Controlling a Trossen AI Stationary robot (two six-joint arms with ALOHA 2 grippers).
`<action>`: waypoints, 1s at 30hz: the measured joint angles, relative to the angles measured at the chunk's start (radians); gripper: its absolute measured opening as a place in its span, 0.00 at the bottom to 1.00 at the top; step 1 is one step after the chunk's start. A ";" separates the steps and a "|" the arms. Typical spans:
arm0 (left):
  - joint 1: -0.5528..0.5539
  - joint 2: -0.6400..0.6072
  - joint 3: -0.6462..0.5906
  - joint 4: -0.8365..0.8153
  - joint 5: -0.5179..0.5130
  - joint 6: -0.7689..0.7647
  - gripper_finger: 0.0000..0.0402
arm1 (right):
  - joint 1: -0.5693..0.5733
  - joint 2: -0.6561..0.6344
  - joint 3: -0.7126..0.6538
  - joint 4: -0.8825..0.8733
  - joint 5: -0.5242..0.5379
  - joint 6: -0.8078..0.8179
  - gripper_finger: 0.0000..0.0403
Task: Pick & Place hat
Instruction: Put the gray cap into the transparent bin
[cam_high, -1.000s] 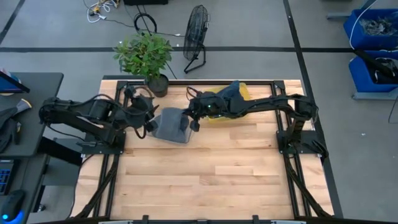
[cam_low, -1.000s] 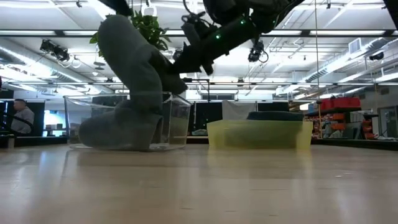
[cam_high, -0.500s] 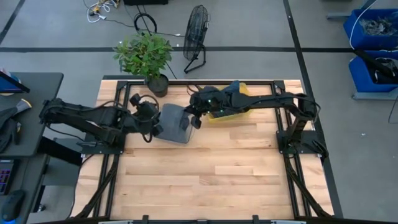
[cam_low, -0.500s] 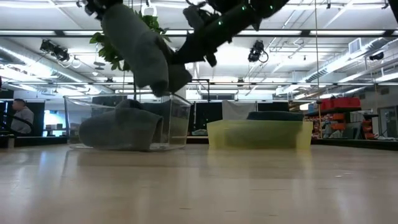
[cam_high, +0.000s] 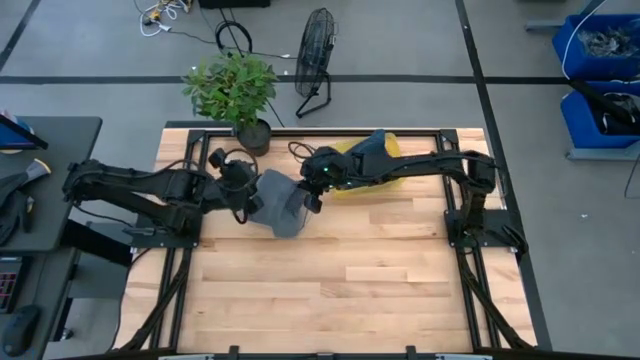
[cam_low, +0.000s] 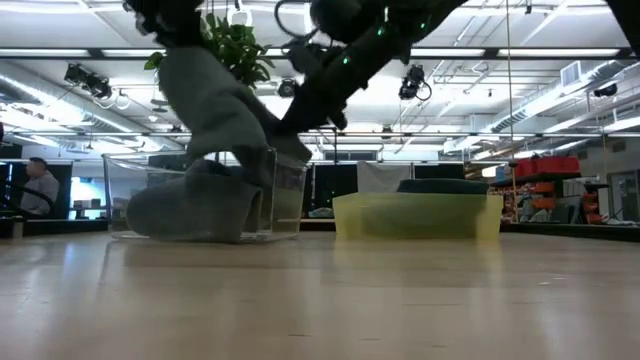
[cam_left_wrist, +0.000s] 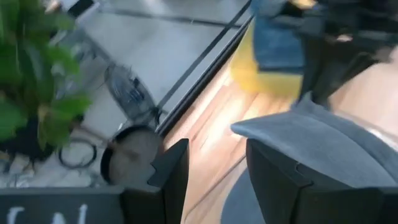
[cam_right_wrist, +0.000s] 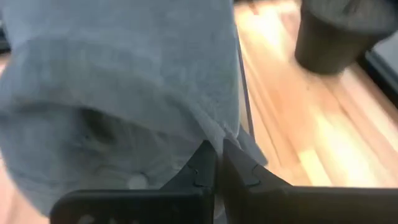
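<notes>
We see both arms meeting over the clear box (cam_low: 205, 195) at the back left of the table (cam_high: 340, 280). A grey hat (cam_high: 281, 203) hangs between the two grippers, lifted over the box; in the low view it droops down from the left gripper (cam_high: 247, 199) with its lower edge at the box rim, and more grey cloth (cam_low: 190, 210) sits inside the box. The right gripper (cam_high: 311, 199) pinches the hat's edge: in the right wrist view its fingers (cam_right_wrist: 200, 171) are nearly closed with a thin fold of grey cloth between them. The left gripper is at the hat's other side; in the left wrist view its fingers (cam_left_wrist: 171, 171) are apart and the hat lies just beside one of them, we cannot tell whether they grip it. A yellow bin (cam_low: 415, 215) with a blue hat (cam_high: 368, 152) on it stands right of the box; a potted plant (cam_high: 232, 90) is on the table at its back edge
</notes>
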 joint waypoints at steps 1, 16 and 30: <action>0.007 -0.001 -0.009 -0.021 0.004 -0.029 0.41 | -0.001 0.014 0.000 0.010 0.000 -0.002 0.03; -0.050 -0.026 0.000 -0.065 0.042 -0.206 0.41 | -0.034 0.111 0.000 0.020 -0.001 -0.030 0.03; -0.100 -0.012 0.029 0.122 0.176 -0.027 0.41 | -0.042 0.084 0.262 -0.200 0.041 -0.118 0.03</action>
